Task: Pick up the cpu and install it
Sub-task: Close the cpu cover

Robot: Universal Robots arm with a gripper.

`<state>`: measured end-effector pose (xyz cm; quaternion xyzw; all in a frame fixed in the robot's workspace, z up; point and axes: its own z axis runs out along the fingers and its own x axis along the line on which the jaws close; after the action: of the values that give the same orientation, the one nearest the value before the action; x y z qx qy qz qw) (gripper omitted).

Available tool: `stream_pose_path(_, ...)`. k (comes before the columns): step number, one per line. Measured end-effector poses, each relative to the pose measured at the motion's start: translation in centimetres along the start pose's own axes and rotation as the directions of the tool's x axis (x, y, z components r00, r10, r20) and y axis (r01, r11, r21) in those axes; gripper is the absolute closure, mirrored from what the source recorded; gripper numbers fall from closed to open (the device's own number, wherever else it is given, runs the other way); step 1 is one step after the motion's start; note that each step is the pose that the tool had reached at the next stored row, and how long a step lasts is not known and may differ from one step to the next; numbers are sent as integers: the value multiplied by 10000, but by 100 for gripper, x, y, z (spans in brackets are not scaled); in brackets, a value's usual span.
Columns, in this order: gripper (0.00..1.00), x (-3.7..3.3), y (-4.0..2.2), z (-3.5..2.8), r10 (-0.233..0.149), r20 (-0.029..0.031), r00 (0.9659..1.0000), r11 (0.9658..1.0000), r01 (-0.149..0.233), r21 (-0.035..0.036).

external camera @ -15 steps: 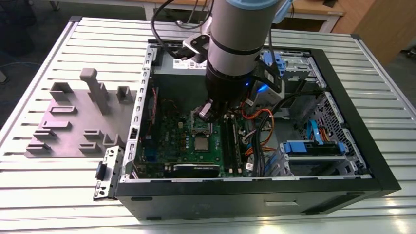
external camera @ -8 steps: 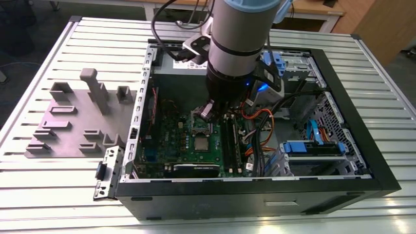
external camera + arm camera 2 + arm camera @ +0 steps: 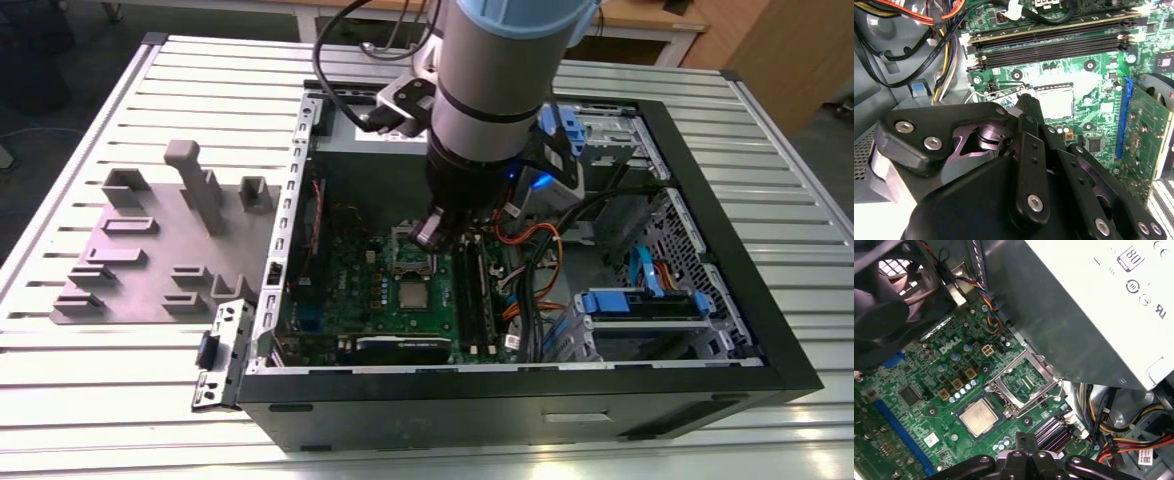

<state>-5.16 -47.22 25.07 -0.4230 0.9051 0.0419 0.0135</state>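
- I see the cpu point(image 3: 977, 418) silver-topped, with a tan rim.
- The board point(image 3: 929, 390) reads green (blue slot point(image 3: 901, 427) beside it).
- Case point(image 3: 534, 405) black; table point(image 3: 134, 400) pale grey, ribbed in stripes.

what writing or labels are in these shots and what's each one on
White brand lettering: on the green motherboard, first wrist view.
Round marks and a number badge: on the white label of the grey power supply box.
Small white sticker on the motherboard: too small to read.
White tag among the cables: too small to read.
cpu top: print too faint to read.
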Motion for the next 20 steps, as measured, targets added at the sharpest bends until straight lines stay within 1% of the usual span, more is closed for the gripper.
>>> stream_pose_path(2, 89, -4, -4, 13, -9, 23, 10000, 10000, 9, -19)
stream_pose_path(4, 89, -4, -5, 17, -8, 30, 10000, 10000, 8, -25)
stream_pose_path(6, 89, -3, -7, 52, -10, 33, 10000, 10000, 10, -27)
stream_pose_path(16, 89, -2, -8, 54, -15, 32, 10000, 10000, 15, -27)
stream_pose_path(20, 89, -3, -8, 56, -178, 22, 9998, 9998, 178, -37)
